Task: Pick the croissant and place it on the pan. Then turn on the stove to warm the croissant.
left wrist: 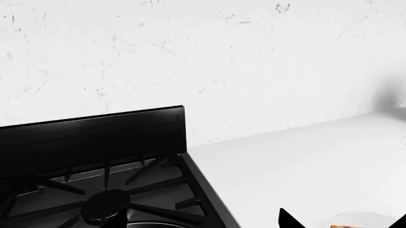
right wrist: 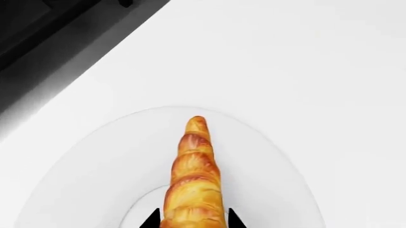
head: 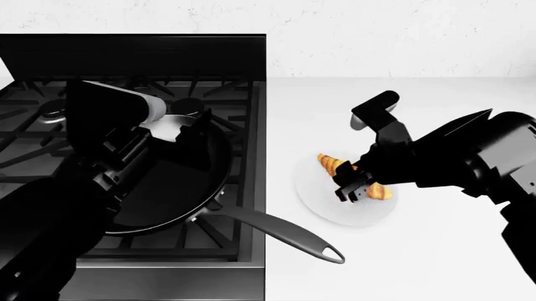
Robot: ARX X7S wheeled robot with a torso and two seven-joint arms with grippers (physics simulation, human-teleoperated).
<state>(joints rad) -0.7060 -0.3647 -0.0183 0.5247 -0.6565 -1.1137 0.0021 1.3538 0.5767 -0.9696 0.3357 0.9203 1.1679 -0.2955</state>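
The golden croissant (head: 331,164) (right wrist: 193,166) lies on a flat white plate (head: 322,204) (right wrist: 95,180) on the counter, right of the stove. My right gripper (head: 352,186) (right wrist: 192,221) is down over its middle, open, with a fingertip close on each side. The black pan (head: 180,182) sits on the stove's (head: 134,56) front grate, its handle (head: 285,233) pointing to the front right. My left gripper (head: 199,141) (left wrist: 343,223) hovers open above the pan's far rim, holding nothing.
The white counter (head: 435,263) runs right of the stove to a white wall (left wrist: 222,57). The left wrist view shows the stove's back panel (left wrist: 95,135), a rear burner (left wrist: 104,206) and grates. The pan handle overhangs the stove's edge near the plate.
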